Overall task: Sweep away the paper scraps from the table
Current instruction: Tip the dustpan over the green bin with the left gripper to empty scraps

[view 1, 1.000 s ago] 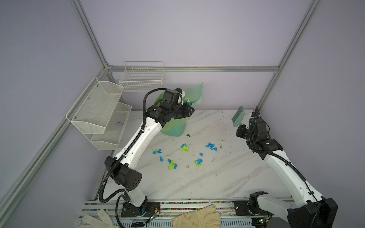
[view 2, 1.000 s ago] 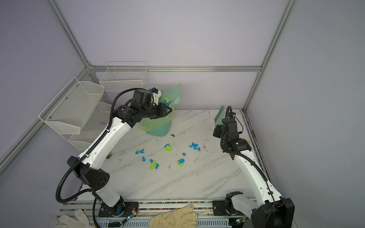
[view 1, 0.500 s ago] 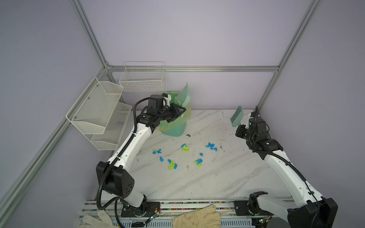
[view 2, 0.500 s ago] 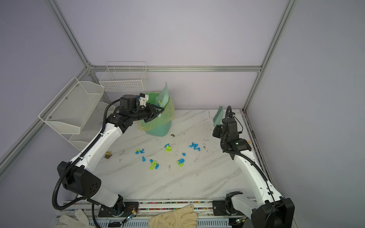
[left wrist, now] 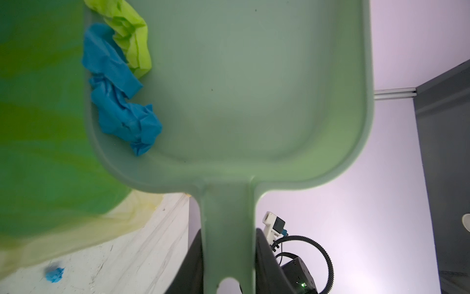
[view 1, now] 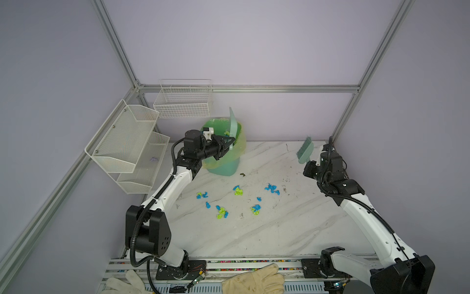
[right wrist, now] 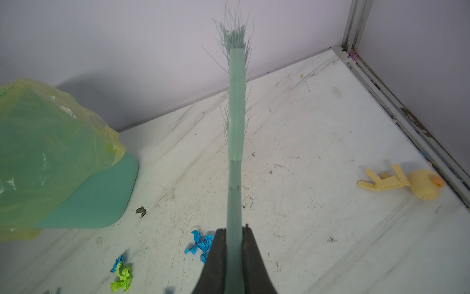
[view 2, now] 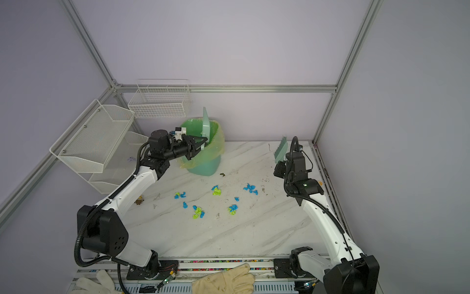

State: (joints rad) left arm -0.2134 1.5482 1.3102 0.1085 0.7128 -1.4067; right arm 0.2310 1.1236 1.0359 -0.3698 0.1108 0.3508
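Several blue and lime-green paper scraps [view 1: 222,212] [view 2: 198,212] lie scattered mid-table [view 1: 279,229] in both top views. My left gripper [view 1: 229,141] [view 2: 202,142] [left wrist: 229,254] is shut on the handle of a pale green dustpan [view 1: 234,127] [left wrist: 254,89]. The pan is turned up on edge over the green bin [view 1: 223,163] [view 2: 204,163]. Blue scraps [left wrist: 122,112] and a green one [left wrist: 132,38] rest against the pan's side wall nearest the bin. My right gripper [view 1: 307,163] [right wrist: 234,234] is shut on a green brush [view 1: 304,150] [right wrist: 236,114], held bristles-up above the table's far right.
A yellow toy figure [right wrist: 417,183] lies by the right rail. A dark speck [right wrist: 141,211] sits near the bin's foot. Wire baskets [view 1: 183,101] and a mesh shelf [view 1: 127,142] hang on the left walls. Work gloves [view 1: 254,280] lie over the front rail.
My left arm has swung leftwards and rolled the dustpan from a slanted pose to standing on edge over the bin. The right arm and brush have stayed put.
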